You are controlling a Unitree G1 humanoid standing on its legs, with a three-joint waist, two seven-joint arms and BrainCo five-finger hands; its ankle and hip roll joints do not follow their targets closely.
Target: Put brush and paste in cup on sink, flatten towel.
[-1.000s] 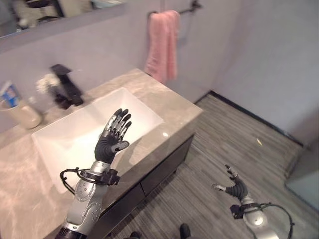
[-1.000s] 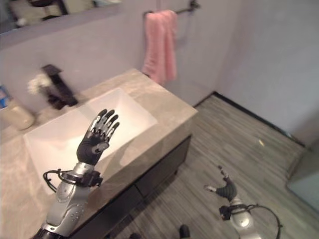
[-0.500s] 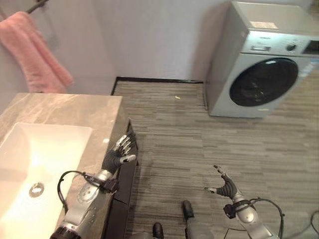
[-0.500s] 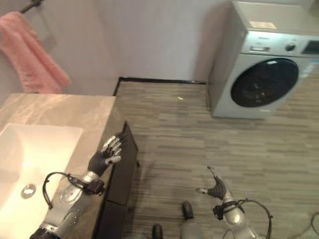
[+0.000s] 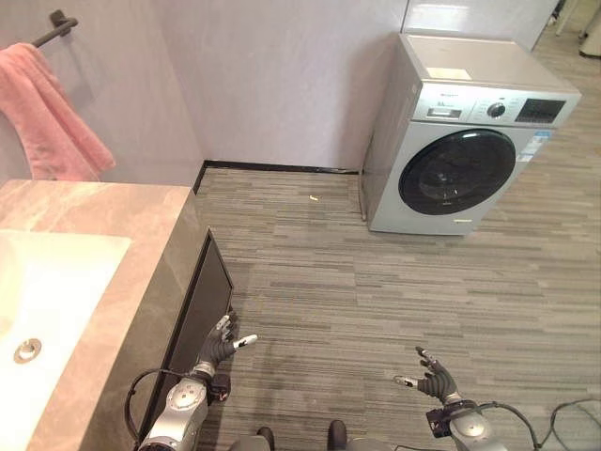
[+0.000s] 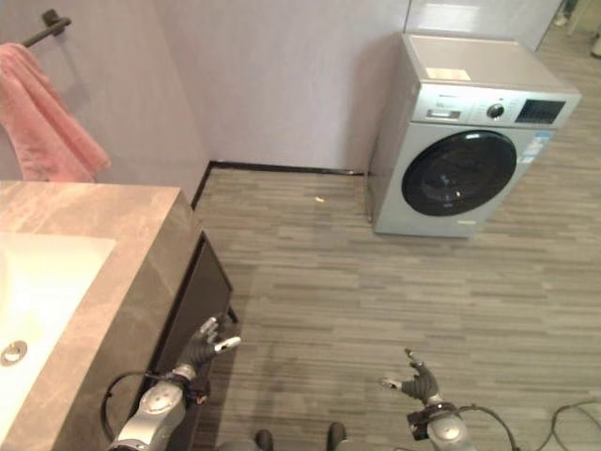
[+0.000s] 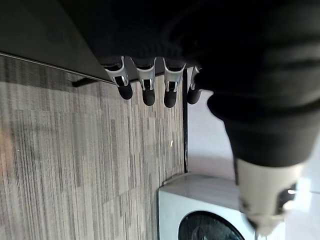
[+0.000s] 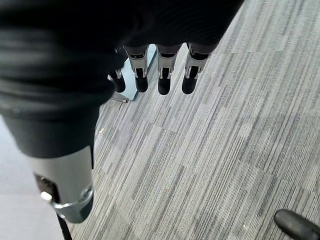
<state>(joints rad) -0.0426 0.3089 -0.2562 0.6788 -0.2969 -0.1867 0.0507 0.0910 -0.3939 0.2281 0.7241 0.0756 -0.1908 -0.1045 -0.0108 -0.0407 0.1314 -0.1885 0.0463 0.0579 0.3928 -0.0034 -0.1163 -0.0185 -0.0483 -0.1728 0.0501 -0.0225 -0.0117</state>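
Up at the far left, the pink towel (image 5: 52, 108) hangs bunched and soft from a dark wall bar (image 5: 53, 23), its nap looking fluffy, draped unevenly rather than flat. Below it sits the marbled stone counter (image 5: 94, 202), smooth and veined, with the glossy white rectangular sink (image 5: 47, 301) sunk into it and a round metal drain (image 5: 26, 350) at its floor. Down beside the dark cabinet front (image 5: 199, 310), the left hand (image 5: 223, 346) hangs low with fingers spread loose, holding nothing. Across the striped grey plank floor (image 5: 376, 282), the right hand (image 5: 430, 381) hovers with fingers splayed and empty too. Far right stands a boxy silver washing machine (image 5: 470, 141) with a round dark glass door.
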